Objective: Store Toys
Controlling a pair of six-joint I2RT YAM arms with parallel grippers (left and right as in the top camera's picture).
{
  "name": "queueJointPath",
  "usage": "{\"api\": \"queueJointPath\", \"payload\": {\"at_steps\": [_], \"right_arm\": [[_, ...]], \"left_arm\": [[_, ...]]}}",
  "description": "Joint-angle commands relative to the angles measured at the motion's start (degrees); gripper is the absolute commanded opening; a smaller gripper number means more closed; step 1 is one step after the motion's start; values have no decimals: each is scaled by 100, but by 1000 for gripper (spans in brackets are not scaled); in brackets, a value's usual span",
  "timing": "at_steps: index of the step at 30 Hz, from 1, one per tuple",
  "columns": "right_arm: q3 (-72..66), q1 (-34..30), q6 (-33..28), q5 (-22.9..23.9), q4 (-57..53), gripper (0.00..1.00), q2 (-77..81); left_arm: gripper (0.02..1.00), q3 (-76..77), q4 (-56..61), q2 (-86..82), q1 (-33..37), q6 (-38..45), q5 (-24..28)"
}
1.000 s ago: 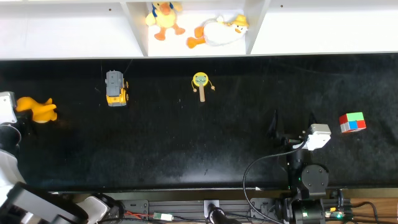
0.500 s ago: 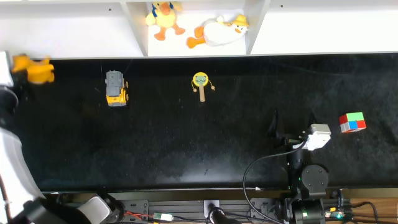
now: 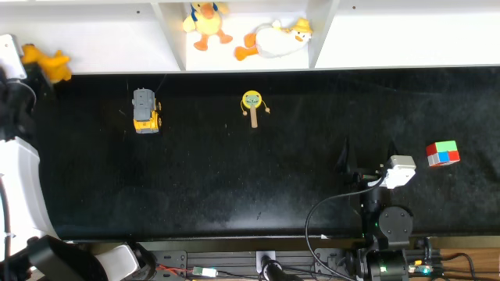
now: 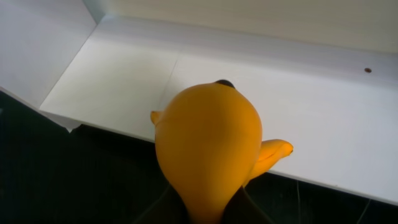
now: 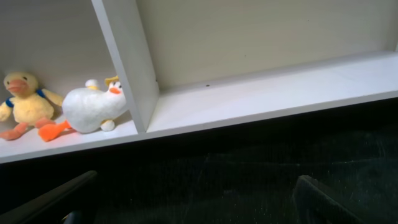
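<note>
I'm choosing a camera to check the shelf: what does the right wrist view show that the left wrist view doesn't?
Right wrist view alone: a yellow duck plush and a white goose plush sharing a compartment beside a divider, plus the open right tool. Left wrist view alone: the orange duck toy gripped by the left tool. Both: the white shelf and black tabletop.

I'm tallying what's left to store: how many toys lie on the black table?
3: a yellow truck at left, a small rattle mid-table, a colour cube at right. The orange duck is in the left claw at the shelf.
</note>
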Motion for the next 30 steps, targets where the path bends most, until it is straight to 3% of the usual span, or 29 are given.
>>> {"api": "queueJointPath", "payload": {"at_steps": [1,30], "right_arm": [[-79,-20,-20,-39,13,996,-63],[-79,-20,-20,-39,13,993,-63]], "left_arm": [[99,177,243,96,-157,-503,-455],[77,828,262,1123,-170,-734,-645]]}}
